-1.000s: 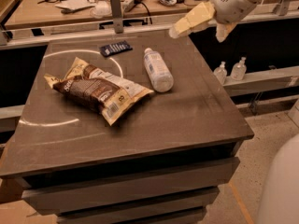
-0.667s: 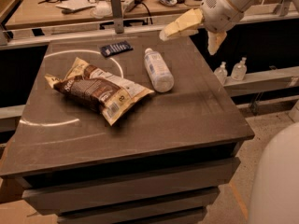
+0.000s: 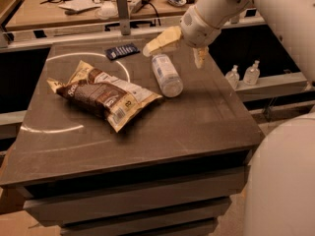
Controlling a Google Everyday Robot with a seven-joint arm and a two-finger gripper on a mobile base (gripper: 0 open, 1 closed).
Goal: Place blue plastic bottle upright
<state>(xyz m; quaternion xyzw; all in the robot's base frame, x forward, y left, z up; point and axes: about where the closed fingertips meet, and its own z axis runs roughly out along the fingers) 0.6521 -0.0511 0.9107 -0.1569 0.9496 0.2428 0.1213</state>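
Note:
The blue plastic bottle (image 3: 166,75) lies on its side on the dark table (image 3: 197,127), near the far middle, its cap end pointing away from me under the gripper. It is clear and pale with a whitish label. My gripper (image 3: 173,53) hangs just above the bottle's far end. It is open: one cream finger (image 3: 161,42) reaches left over the bottle's cap end and the other (image 3: 200,57) points down to the bottle's right. It holds nothing.
A brown-and-yellow snack bag (image 3: 103,93) lies left of the bottle. A small dark blue packet (image 3: 122,51) lies at the table's far edge. Two tiny pump bottles (image 3: 242,74) stand on a ledge to the right. A cluttered bench runs behind.
The gripper has moved left and down, from the table's far right corner to just over the bottle's far end. The bottle and bag have not moved.

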